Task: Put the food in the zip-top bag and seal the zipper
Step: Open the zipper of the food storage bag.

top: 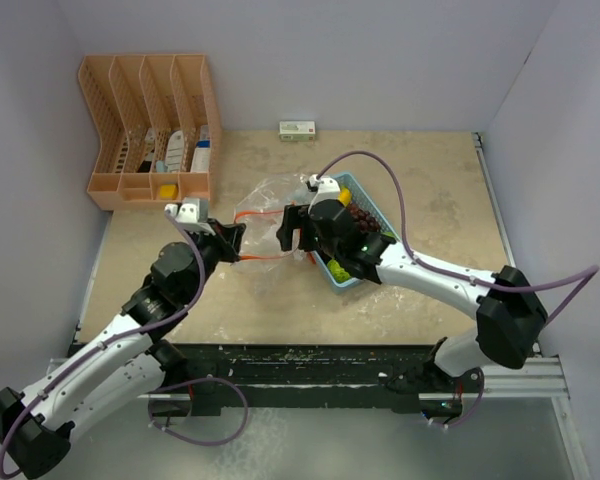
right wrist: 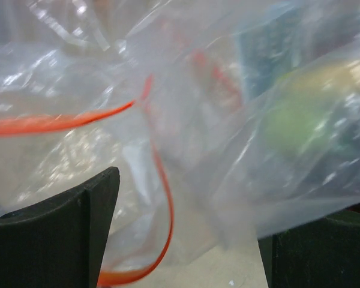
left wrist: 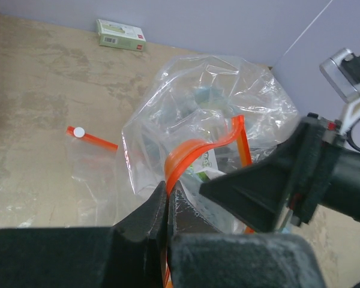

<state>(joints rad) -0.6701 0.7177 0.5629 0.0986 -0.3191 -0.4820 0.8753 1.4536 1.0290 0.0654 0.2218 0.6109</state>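
Fingers (left wrist: pixel 141 219) of the left gripper (left wrist: pixel 167 193) were clamped on the orange zipper lip (left wrist: pixel 186 151) of the zip-top bag (top: pixel 270 205). The right gripper (right wrist: pixel 186 240) gaped around its film. Grapes (top: pixel 364 218) lay in the blue basket (top: pixel 352 179), just right. Mouth-opening seemed in hand; next, catch the opposite lip.

Counter (top: pixel 400 300), beige, holding:
1. Zip-top bag (top: pixel 270 205), clear with an orange zipper, lying at centre. My left tool (top: pixel 232 238) is at its left zipper edge; my right tool (top: pixel 292 232) is over its right side, fingers spread.
2. Light-blue basket (top: pixel 377 207), just right of the bag, holding a dark grape bunch (top: pixel 363 218) and a yellow-green piece (top: pixel 337 268); partly under my right wrist.
3. Orange slotted organiser (top: pixel 150 120), far left corner.
4. Small box (top: pixel 298 129), against the back wall.
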